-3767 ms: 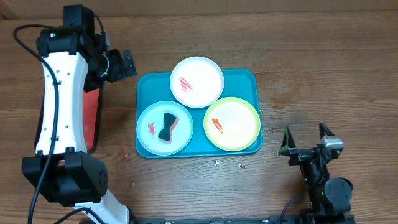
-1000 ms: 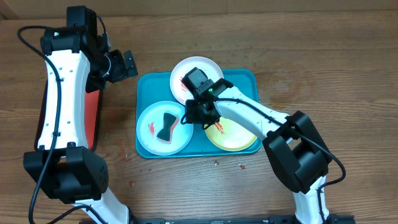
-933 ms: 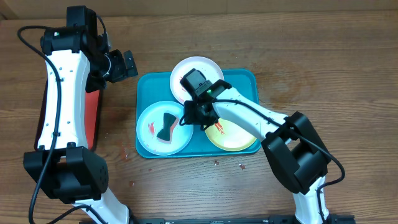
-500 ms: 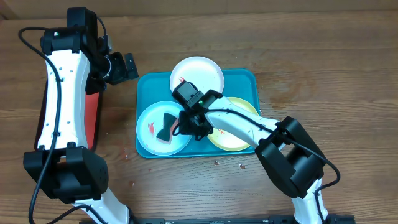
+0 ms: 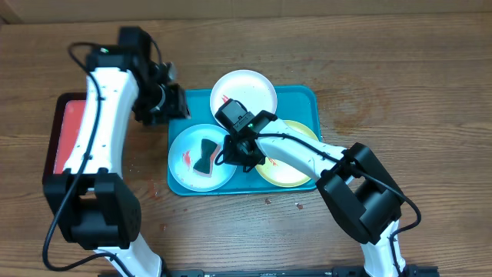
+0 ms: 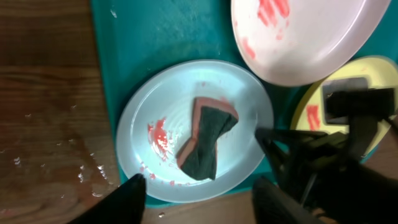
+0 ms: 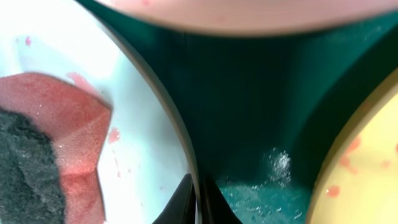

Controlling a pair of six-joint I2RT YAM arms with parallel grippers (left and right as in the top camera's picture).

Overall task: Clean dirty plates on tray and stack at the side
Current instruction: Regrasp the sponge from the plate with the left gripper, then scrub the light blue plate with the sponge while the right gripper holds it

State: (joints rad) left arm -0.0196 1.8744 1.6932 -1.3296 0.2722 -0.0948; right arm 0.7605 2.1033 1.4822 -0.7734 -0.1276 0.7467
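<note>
On the teal tray (image 5: 307, 100) lie three plates. The white plate (image 5: 244, 92) at the back and the yellow-green rimmed plate (image 5: 296, 165) carry red smears. The pale blue plate (image 5: 184, 173) at the front left holds a red and dark sponge (image 5: 204, 156). My right gripper (image 5: 227, 156) is shut on the pale blue plate's right rim (image 7: 193, 162), with one finger on each side of it. My left gripper (image 5: 181, 108) hangs open above the tray's left edge; its fingers (image 6: 130, 199) frame the pale blue plate (image 6: 143, 124) from above without touching it.
A red tray (image 5: 69, 142) with a dark rim sits on the wooden table at the left, partly under the left arm. Small crumbs and wet spots (image 5: 269, 201) dot the table in front of the teal tray.
The left arm has swung right, from over the red tray to the teal tray's left edge, and its jaws have narrowed. The right gripper has closed on the pale blue plate's rim.
</note>
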